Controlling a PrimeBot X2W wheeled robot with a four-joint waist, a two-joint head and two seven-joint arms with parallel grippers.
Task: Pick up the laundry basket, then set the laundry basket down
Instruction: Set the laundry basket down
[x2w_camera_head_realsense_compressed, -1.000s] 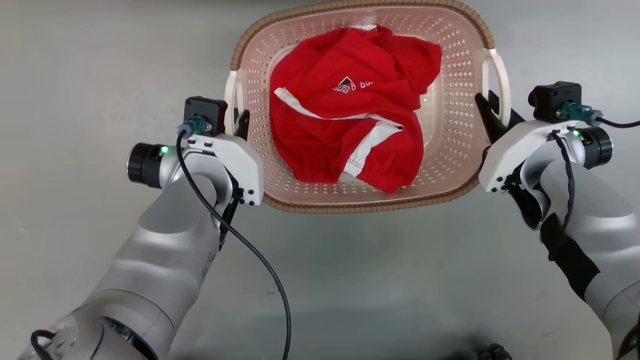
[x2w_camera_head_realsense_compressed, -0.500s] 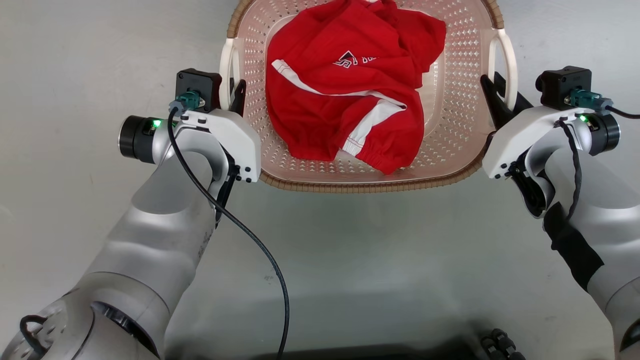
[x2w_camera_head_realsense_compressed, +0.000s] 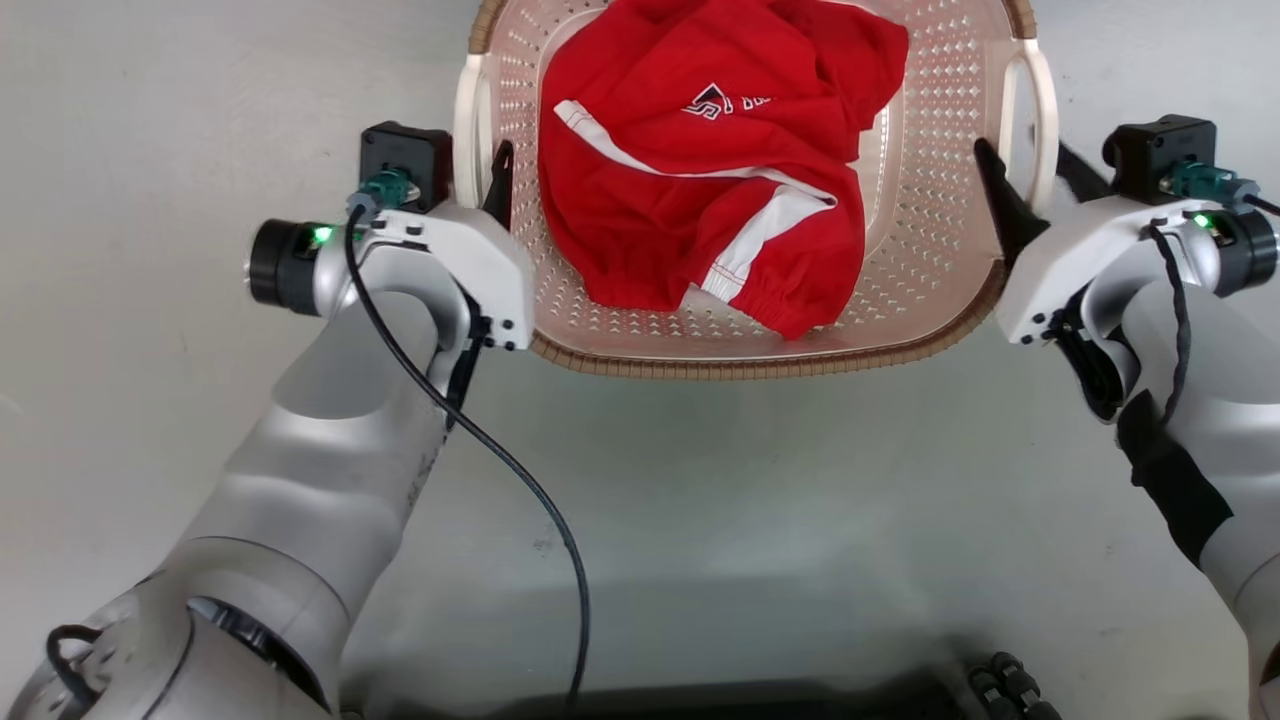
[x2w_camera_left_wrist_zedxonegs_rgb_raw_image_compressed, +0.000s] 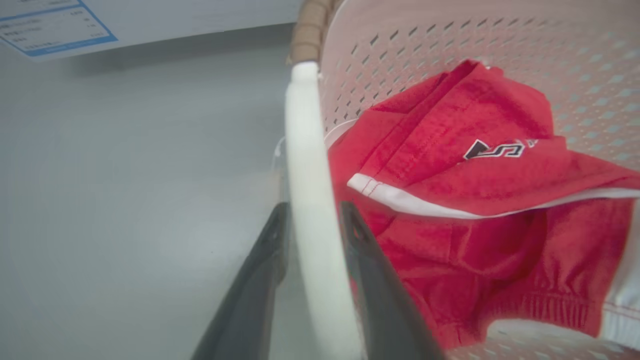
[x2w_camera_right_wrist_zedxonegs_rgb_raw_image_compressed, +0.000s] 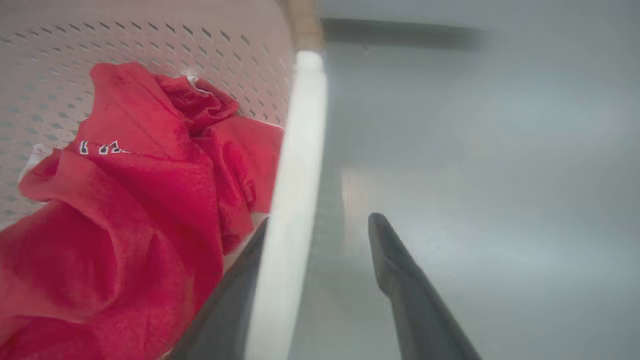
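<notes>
Laundry basket (x2w_camera_head_realsense_compressed: 920, 200) sits between the two grippers, its pale pink perforated wall and brown woven-look rim stretching ahead of both sets of fingertips, over a grey floor (x2w_camera_head_realsense_compressed: 700, 500) (whether its base touches that floor cannot be told). The left gripper (x2w_camera_left_wrist_zedxonegs_rgb_raw_image_compressed: 312, 212) straddles the white left handle (x2w_camera_left_wrist_zedxonegs_rgb_raw_image_compressed: 305, 150). Its jaws stand slightly parted, the inner finger right against the bar and the outer finger a sliver off it, so nothing is clamped. The right gripper (x2w_camera_right_wrist_zedxonegs_rgb_raw_image_compressed: 320, 219) straddles the white right handle (x2w_camera_right_wrist_zedxonegs_rgb_raw_image_compressed: 300, 125) with jaws wider apart. Its inner finger lies close along the bar, partly hidden by it, and its outer finger (x2w_camera_right_wrist_zedxonegs_rgb_raw_image_compressed: 410, 295) stands clear of it over the floor. A crumpled red garment (x2w_camera_head_realsense_compressed: 700, 180) with white trim lies inside the laundry basket, just inward of each gripper's inner finger.
</notes>
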